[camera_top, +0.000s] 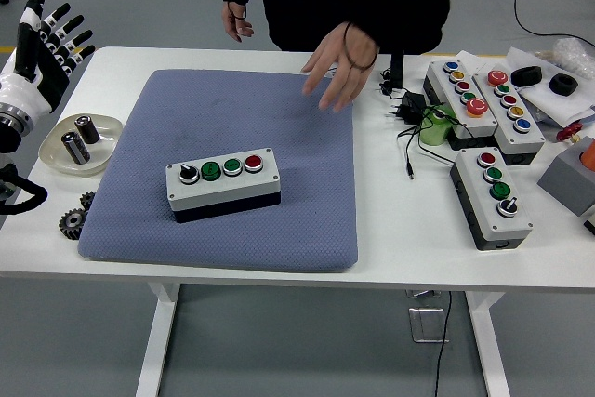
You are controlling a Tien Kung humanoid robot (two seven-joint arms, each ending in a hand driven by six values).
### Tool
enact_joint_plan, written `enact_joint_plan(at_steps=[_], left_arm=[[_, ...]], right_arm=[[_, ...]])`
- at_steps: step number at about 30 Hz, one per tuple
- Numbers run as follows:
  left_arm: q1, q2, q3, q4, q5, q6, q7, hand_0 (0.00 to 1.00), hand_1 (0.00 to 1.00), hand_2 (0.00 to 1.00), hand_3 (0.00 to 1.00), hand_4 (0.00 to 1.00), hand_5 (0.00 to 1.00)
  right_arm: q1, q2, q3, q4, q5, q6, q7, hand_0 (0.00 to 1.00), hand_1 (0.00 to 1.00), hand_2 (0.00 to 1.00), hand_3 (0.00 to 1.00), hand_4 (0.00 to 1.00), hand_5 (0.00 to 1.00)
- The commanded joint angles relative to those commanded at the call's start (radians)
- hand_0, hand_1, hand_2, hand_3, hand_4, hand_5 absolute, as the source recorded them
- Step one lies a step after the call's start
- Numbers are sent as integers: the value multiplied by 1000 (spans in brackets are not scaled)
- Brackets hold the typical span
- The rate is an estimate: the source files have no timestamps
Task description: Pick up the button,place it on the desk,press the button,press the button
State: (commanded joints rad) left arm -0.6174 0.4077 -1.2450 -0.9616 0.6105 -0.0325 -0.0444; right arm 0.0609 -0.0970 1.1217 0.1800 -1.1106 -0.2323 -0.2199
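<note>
The button box (223,183) sat on the blue pad (279,127), ready for pressing; left hand (42,44) hovered left of it, fingers spread, empty.

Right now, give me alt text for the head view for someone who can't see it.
A grey button box with four controls sits on a blue mat on a white table. A person's hand reaches over the mat's far edge. The robot's left hand is raised, fingers spread, at the far left.
</note>
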Motion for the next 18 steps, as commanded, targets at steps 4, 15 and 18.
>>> enact_joint_plan(at_steps=[4,15,18], left_arm=[[6,-2,-8,4,0,2,-1,863,882,926,951,826,998],[34,9,-29,-10,28,-3,0,858,876,908,922,829,998],[45,17,-32,-21,39,-1,0,858,876,908,922,829,998]], right_arm=[[7,1,10,0,-12,0,-3,761,725,731,591,192,152],[27,-7,0,0,-9,-1,-4,760,722,730,590,192,152],[27,-10,-4,0,-16,0,-6,760,722,730,590,192,152]])
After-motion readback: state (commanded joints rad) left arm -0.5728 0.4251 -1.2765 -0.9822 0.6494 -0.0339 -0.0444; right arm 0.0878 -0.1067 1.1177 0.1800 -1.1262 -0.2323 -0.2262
